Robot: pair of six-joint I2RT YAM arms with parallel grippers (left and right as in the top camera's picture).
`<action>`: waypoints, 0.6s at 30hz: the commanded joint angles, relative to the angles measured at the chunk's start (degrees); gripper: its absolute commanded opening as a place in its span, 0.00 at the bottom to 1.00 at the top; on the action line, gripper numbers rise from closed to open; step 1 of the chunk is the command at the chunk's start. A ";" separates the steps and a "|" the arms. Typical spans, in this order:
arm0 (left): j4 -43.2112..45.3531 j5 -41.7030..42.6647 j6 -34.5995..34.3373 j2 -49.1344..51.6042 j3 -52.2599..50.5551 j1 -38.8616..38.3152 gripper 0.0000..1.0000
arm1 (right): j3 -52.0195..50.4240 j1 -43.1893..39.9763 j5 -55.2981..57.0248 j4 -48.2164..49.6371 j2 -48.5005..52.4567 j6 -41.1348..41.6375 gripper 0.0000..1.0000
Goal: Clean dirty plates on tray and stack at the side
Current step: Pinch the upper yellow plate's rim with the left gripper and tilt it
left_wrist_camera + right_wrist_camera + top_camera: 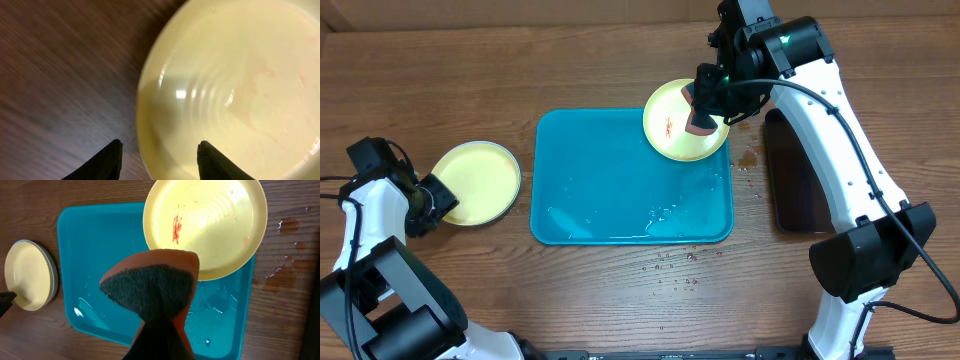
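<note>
Tabletop (pixel 620 300): left end effector (pixel 157 150) gapes; right end effector (pixel 160 340) pinches sponge (pixel 150 285) over red-smeared plate (pixel 210 225).

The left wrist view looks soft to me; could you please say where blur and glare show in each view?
Left wrist: motion-smeared wood grain, soft left plate with rippled lamp glare. Right wrist: the sponge and smeared plate are sharp; wet glints on the tray. Overhead: evenly lit and sharp.

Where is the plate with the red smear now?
In the overhead view, the smeared plate rests on the far right corner of the turquoise tray, overhanging its rim, beneath the sponge held by the right gripper.
</note>
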 commanded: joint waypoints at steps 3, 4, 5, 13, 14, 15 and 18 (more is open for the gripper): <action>-2.64 13.70 7.52 -0.09 6.16 -0.85 0.48 | 0.98 -0.24 0.15 0.20 -0.44 -0.87 0.04; -3.69 16.11 8.90 -0.09 7.82 -1.46 0.47 | 0.98 -0.26 0.17 0.20 -0.44 -0.90 0.04; -4.70 18.18 10.19 -0.09 9.46 -2.32 0.47 | 0.98 -0.42 0.15 0.22 -0.44 -0.90 0.04; -7.52 19.91 9.20 -0.09 16.57 -17.57 0.49 | 1.09 -3.67 0.13 -0.28 -0.46 -0.87 0.04; -6.58 19.89 7.67 -0.07 16.57 -20.94 0.52 | 1.09 -4.44 0.13 -0.35 -0.46 -0.87 0.04; -5.81 19.87 6.69 -0.04 16.57 -23.37 0.54 | 1.09 -4.94 0.13 -0.44 -0.46 -0.87 0.04; -1.16 19.45 2.80 0.59 16.57 -32.39 0.57 | 1.09 -6.86 0.11 -0.59 -0.46 -0.90 0.04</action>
